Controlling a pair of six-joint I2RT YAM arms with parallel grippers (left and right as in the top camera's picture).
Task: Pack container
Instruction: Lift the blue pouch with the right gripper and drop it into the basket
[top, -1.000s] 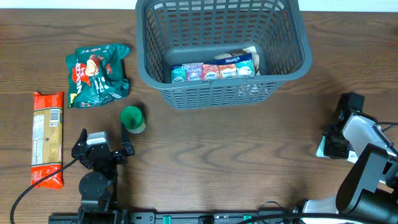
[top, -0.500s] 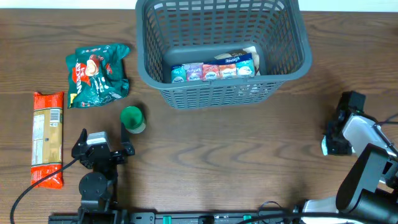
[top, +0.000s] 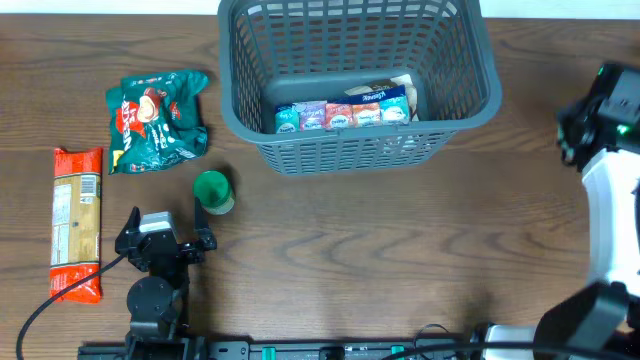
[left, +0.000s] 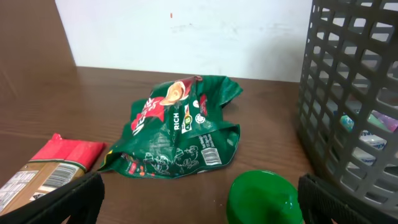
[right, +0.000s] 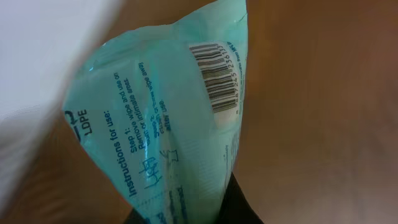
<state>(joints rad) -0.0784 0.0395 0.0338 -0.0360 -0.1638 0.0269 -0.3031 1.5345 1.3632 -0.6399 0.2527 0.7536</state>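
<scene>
Wood (right: 305, 124) blurs behind teal packet (right: 161, 124), seemingly pinched; overhead hides it.

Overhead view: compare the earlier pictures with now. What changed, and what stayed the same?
The right gripper shut on the pale teal packet and lifted it off the table, swinging toward the far right edge. The left gripper stayed open by the green cup; the container, green snack bag and red packet did not move.
</scene>
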